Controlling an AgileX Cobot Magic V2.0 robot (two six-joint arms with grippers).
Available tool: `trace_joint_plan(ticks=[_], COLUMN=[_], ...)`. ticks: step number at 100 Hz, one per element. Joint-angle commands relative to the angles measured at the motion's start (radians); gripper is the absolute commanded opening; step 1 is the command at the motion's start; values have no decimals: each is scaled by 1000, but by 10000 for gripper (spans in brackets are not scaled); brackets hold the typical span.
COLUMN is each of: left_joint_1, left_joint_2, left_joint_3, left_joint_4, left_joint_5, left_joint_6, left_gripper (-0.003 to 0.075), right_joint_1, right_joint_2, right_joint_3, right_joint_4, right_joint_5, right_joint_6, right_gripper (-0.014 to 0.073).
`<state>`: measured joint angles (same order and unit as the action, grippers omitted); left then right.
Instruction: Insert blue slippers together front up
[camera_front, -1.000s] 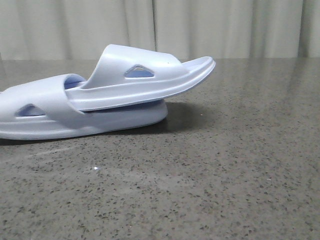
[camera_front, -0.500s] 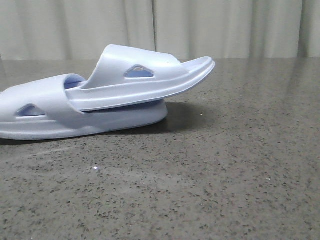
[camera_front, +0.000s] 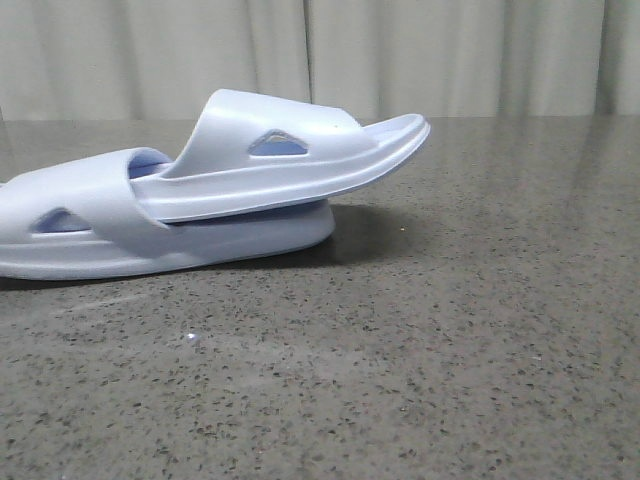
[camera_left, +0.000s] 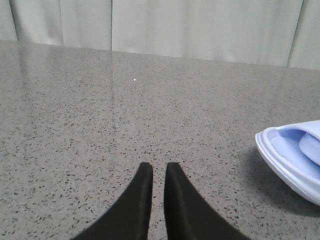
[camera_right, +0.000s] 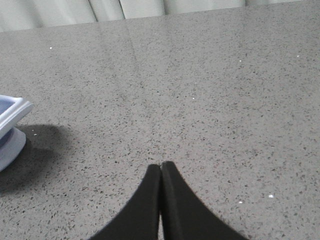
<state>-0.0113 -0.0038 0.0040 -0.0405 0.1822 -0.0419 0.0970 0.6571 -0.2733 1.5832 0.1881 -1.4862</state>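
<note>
Resting low over the speckled grey stone bench (camera_left: 75, 125), left tool (camera_left: 154, 172) with black fingers nearly together, a thin slit between the tips, gripping nothing. Right tool (camera_right: 160, 170) pressed fully together, likewise empty, just above the bench.

Unchanged from a second ago: pale blue-white moulded foam slippers (camera_front: 210, 190) in the same spot at the left of the front view, upper one tucked under the strap of the lower one and tilted up to the right.

Both arms held back and level, outside the front view, each wrist camera catching only one end of the pair at its edge, apart from the fingers.
</note>
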Motion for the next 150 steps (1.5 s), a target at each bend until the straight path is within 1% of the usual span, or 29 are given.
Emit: trace_joint_plan(ticks=[1, 37, 57, 61, 65, 68, 70, 71, 72, 73, 74, 75, 76, 77, 78, 79, 80, 82, 89, 91, 92, 93, 96, 106, 119, 124, 134, 150], left_joint_1=[-9, -9, -9, -9, -9, -9, -9, -9, -9, -9, -9, -9, -9, -9, -9, -9, -9, -9, -9, -9, -9, -9, -9, -9, -9, -9, -9, -9], left_joint_2=[-12, -12, -12, -12, -12, -12, -12, -12, -12, -12, -12, -12, -12, -12, -12, -12, -12, -12, -12, -12, -12, -12, -12, -12, -12, -12, -12, -12], left_joint_3=[9, 9, 9, 9, 9, 9, 9, 9, 9, 9, 9, 9, 9, 9, 9, 9, 9, 9, 9, 9, 9, 9, 9, 9, 9, 9, 9, 9], left_joint_4=[-6, -6, -6, -6, -6, -6, -6, -6, -6, -6, -6, -6, -6, -6, -6, -6, -6, -6, -6, -6, -6, -6, -6, -6, -6, -6, -6, -6], left_joint_5=[-72, -72, -72, -72, -72, -72, -72, -72, -72, -72, -72, -72, -72, -72, -72, -72, -72, -72, -72, -72, -72, -72, -72, -72, -72, -72, -72, -72], left_joint_6=[-10, -10, -10, -10, -10, -10, -10, -10, -10, -10, -10, -10, -10, -10, -10, -10, -10, -10, -10, -10, -10, -10, -10, -10, -10, -10, -10, -10], left_gripper=[15, 15, 15, 15, 15, 15, 15, 15, 15, 15, 15, 15, 15, 15, 15, 15, 15, 15, 15, 15, 15, 15, 15, 15, 15, 15, 15, 15], right_joint_1=[-3, -3, -3, -3, -3, -3, -3, -3, -3, -3, -6, -7, -7, -9, -11, -11, -14, -17, -32, -36, -41, -41, -51, -91, -136, -143, -145, -146], right_joint_2=[-3, -3, -8, -12, -21, -35, -42, -49, -53, -56, -64, -68, -71, -78, -85, -88, -91, -104, -140, -148, -156, -160, -176, -247, -338, -374, -449, -565], right_joint_3=[-25, -25, -23, -23, -23, -23, -23, -23, -23, -23, -23, -23, -23, -23, -23, -23, -21, -21, -15, -13, -13, -10, -5, 38, 118, 145, 207, 307], right_joint_4=[20, 20, 20, -3, -90, -203, -254, -307, -335, -392, -451, -482, -512, -542, -629, -629, -684, -764, -978, -1009, -1053, -1053, -1116, -1268, -1385, -1426, -1468, -1474], right_joint_5=[4, 4, -55, -68, -74, -88, -95, -103, -106, -110, -116, -119, -121, -127, -133, -135, -138, -147, -155, -155, -155, -155, -160, -202, -245, -259, -272, -279], right_joint_6=[-8, -8, -8, -2, 51, 152, 205, 262, 292, 323, 414, 414, 475, 505, 562, 589, 616, 712, 885, 908, 930, 940, 978, 1114, 1235, 1258, 1280, 1283], right_gripper=[-80, -80, -80, -80, -80, -80, -80, -80, -80, -80, -80, -80, -80, -80, -80, -80, -80, -80, -80, -80, -80, -80, -80, -80, -80, -80, -80, -80])
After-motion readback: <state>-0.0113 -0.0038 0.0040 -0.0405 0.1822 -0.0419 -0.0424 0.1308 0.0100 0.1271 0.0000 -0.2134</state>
